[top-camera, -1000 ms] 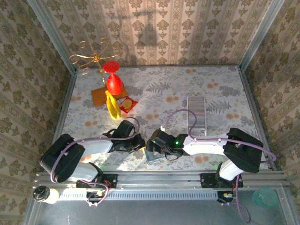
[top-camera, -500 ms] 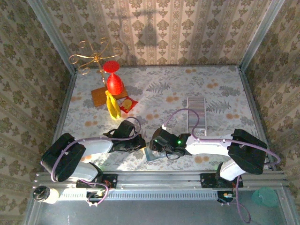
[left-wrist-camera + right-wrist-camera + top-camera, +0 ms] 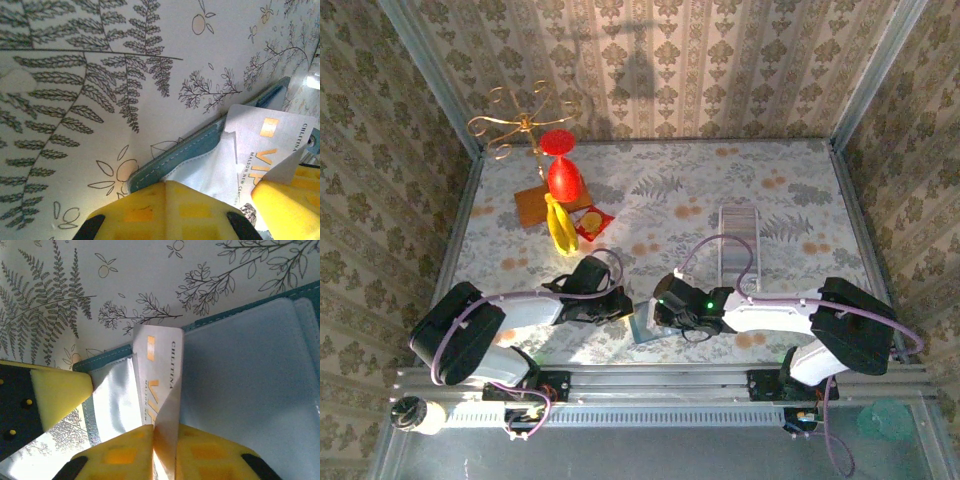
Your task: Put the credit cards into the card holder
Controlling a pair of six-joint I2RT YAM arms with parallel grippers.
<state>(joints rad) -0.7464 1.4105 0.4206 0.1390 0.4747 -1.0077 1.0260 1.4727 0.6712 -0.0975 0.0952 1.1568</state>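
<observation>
The dark-teal card holder [image 3: 644, 327] lies open on the patterned table near the front edge, between both grippers. Its stitched edge and clear inner sleeve [image 3: 185, 155] show close up in the left wrist view. My left gripper [image 3: 167, 196] is shut at the holder's corner, on the clear sleeve, which rises from under its fingers. My right gripper [image 3: 165, 440] is shut on a white credit card [image 3: 159, 365] with gold lettering, held edge-up. The card's far end rests at the sleeve opening of the holder [image 3: 240, 370]. The same card [image 3: 270, 145] shows in the left wrist view.
At the back left stand a gold wire stand [image 3: 515, 125], a red goblet [image 3: 563, 172], a yellow banana [image 3: 558, 225], a brown board [image 3: 532, 205] and a small red packet [image 3: 592, 222]. A grey ribbed tray [image 3: 738, 245] lies right of centre. Patterned walls enclose the table.
My right gripper has shifted a little to the right and closed on the card, and its arm has swung slightly. The left gripper has stayed at the holder.
</observation>
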